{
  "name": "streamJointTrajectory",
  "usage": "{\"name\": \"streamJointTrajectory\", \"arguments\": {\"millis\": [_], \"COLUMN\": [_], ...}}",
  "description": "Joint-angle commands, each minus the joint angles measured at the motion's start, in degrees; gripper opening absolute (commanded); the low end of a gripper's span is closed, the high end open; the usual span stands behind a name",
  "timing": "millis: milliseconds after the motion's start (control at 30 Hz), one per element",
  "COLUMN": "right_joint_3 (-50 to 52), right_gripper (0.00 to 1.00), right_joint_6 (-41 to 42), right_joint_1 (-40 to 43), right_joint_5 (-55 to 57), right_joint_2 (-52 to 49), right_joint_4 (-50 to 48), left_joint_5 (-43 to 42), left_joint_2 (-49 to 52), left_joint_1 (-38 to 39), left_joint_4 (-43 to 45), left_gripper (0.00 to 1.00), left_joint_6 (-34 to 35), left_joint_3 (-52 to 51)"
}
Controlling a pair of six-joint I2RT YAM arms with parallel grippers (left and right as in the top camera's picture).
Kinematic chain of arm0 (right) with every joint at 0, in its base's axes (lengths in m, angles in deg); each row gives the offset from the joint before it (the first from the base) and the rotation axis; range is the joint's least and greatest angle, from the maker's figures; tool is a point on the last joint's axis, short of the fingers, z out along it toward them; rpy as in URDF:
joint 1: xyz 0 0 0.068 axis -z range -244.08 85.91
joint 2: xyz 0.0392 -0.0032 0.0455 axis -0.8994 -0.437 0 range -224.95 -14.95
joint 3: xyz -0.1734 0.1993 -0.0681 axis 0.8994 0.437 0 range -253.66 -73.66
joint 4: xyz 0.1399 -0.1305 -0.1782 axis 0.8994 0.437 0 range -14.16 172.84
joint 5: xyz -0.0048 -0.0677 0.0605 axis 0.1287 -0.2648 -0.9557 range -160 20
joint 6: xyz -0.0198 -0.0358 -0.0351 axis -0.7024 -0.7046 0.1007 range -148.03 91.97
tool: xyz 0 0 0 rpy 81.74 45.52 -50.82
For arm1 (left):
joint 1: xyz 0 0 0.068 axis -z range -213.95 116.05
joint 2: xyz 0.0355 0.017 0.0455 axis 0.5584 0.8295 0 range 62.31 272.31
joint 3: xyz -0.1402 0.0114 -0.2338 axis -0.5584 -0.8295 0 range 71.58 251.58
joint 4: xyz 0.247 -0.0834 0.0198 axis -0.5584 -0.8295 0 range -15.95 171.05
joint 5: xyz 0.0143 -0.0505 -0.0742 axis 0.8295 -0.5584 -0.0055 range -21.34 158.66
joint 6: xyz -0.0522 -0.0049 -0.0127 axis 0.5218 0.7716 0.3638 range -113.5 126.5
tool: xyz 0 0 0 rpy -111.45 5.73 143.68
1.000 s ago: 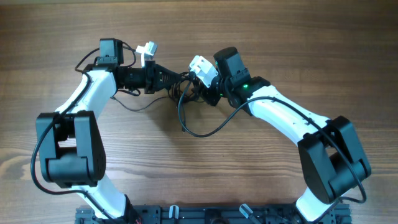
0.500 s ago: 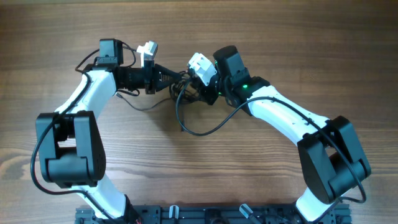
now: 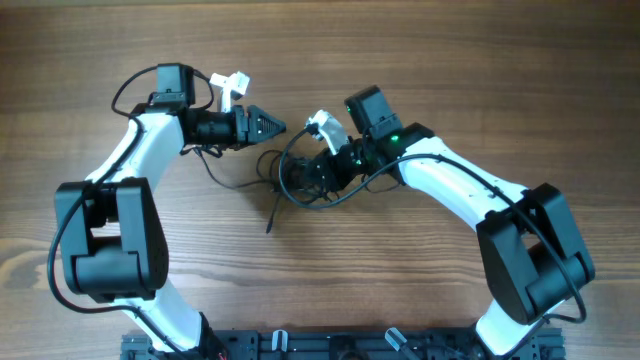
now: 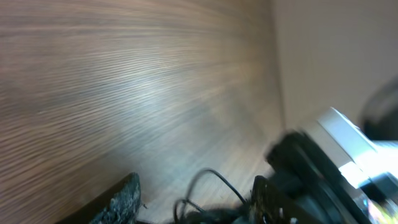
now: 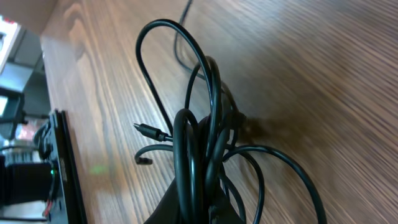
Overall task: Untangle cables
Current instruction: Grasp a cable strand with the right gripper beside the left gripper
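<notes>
My right gripper (image 3: 320, 172) is closed tight on the cables (image 3: 296, 182), near the middle of the bench (image 3: 450, 60) and a little to its far side. In the right wrist view the bundle (image 5: 194, 146) rises straight out of that gripper (image 5: 200, 213) as several black loops pressed together. One tall loop arches over the top, and wider loops spill to the right and touch the wood (image 5: 311, 62). A small plug (image 5: 144, 129) sticks out to the left of the bundle, clear of the other cords, and a second short end (image 5: 142, 160) curls just below it.

From above, one loose tail (image 3: 270, 215) trails from the bundle toward my base and lies flat on the bench. Another thin cord (image 3: 218, 178) runs off to the left, passing near my left arm.

My left gripper (image 3: 270, 126) stands beside the bundle, to its left and a little farther from my base, apart from it and holding nothing. Its fingers (image 4: 124, 196) are spread well apart in the left wrist view. That picture is blurred, but a few loops of cable (image 4: 208, 186) show low down between the fingers, with my right wrist (image 4: 323, 162) behind them
</notes>
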Motion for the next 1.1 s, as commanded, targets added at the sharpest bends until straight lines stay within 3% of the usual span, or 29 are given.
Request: {"name": "streamJointTrajectory", "arguments": {"millis": [0, 67, 133, 200, 367, 400, 433, 500, 533, 600, 733, 800, 900, 1067], "right_joint_3": [-0.02, -0.02, -0.02, -0.02, -0.02, -0.02, -0.02, -0.02, -0.02, -0.02, -0.04, -0.04, -0.07, -0.09], "right_gripper": [0.04, 0.04, 0.04, 0.04, 0.04, 0.04, 0.04, 0.04, 0.08, 0.24, 0.46, 0.50, 0.41, 0.27], "right_joint_6": [4.96, 4.94, 4.96, 4.83, 2.14, 1.70, 1.70, 0.87, 0.26, 0.22, 0.24, 0.24, -0.66, -15.21], "right_joint_1": [2.03, 2.54, 2.54, 2.60, 2.60, 2.60, 2.60, 2.75, 2.80, 2.80, 2.97, 3.19, 3.28, 3.13], "right_joint_5": [0.98, 0.76, 0.15, -5.53, -10.75, -11.32, -11.28, -10.56, -9.60, -5.33, 0.57, -2.80, -4.22, -4.20], "right_joint_2": [-0.74, -0.74, -0.74, -0.74, -0.74, -0.74, -0.74, -0.74, -0.74, -0.74, -0.72, -0.39, -0.07, 0.24], "right_joint_4": [0.04, 0.07, 0.33, 0.11, 0.09, 0.09, 0.04, 0.00, 0.00, 0.00, -1.84, -4.35, -7.34, -5.14], "left_joint_5": [-12.90, -12.41, -8.44, -0.33, 6.23, 7.32, 7.74, 7.96, 7.96, 7.96, 7.87, 7.87, 7.67, 7.43], "left_joint_2": [0.66, 0.66, 0.66, 0.66, 0.66, 0.66, 0.66, 0.66, 0.66, 0.66, 0.66, 0.66, 0.66, 0.66], "left_joint_1": [-0.83, 0.94, 3.32, 6.82, 10.80, 10.75, 10.69, 10.36, 9.88, 9.35, 8.02, 8.15, 8.13, 8.13], "left_joint_4": [-4.04, -8.79, -10.51, -10.67, -10.27, -10.54, -10.69, -11.32, -11.56, -12.07, -14.51, -15.39, -15.37, -11.91], "left_gripper": [0.49, 0.43, 0.41, 0.42, 0.50, 0.43, 0.25, 0.11, 0.08, 0.04, 0.04, 0.04, 0.04, 0.04], "left_joint_6": [-15.82, -23.32, -25.97, -27.02, -28.63, -28.59, -28.46, -28.46, -28.46, -28.46, -28.44, -28.39, -28.17, -19.71], "left_joint_3": [0.59, 0.57, 0.57, 0.57, 0.57, 0.57, 0.57, 0.57, 0.57, 0.57, 0.57, 0.57, 0.57, 0.57]}}
